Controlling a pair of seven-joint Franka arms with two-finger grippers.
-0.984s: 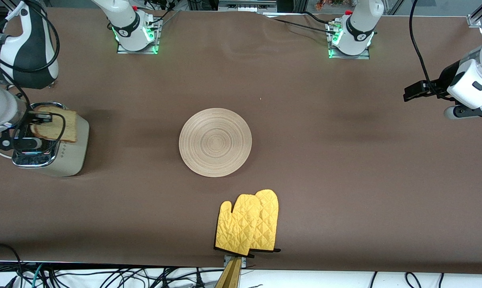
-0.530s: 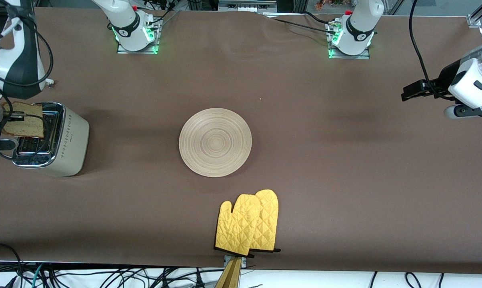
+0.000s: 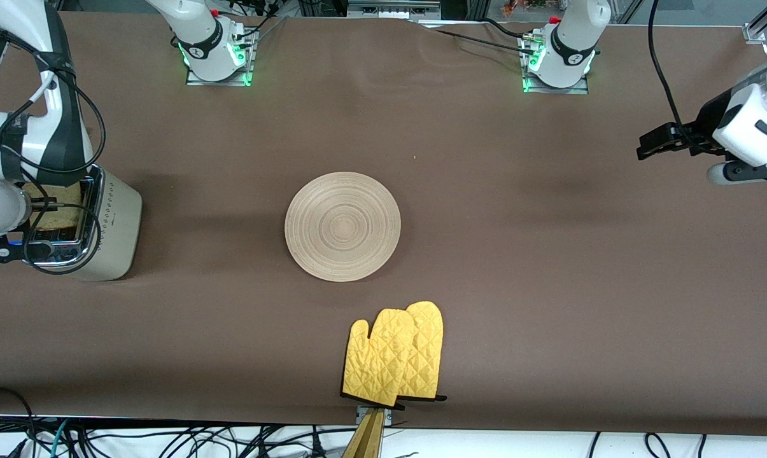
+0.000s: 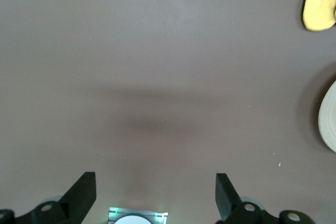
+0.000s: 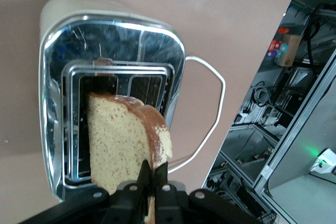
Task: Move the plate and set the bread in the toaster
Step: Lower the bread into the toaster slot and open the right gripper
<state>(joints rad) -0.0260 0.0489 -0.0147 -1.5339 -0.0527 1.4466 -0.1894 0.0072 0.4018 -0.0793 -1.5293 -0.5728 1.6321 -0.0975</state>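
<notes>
The bread (image 5: 126, 145) is pinched by its crust edge in the right hand (image 5: 153, 174), whose fingers are pressed together on the slice, and it is held upright over the chrome top of the toaster (image 3: 112, 222), which stands at the right arm's end of the tabletop (image 3: 548, 267). In the right wrist view the lower edge of the slice appears to be lined up with one slot, though how deep it has entered cannot be told; insertion is judged to be under way but not finished, with release yet to be made. The plate (image 3: 342, 226) lies bare near the middle of the tabletop, and a pair of yellow oven mitts (image 3: 396, 356) lies nearer the front edge. The left hand (image 4: 156, 195) is held spread and empty above the left arm's end of the tabletop, where that arm waits.
</notes>
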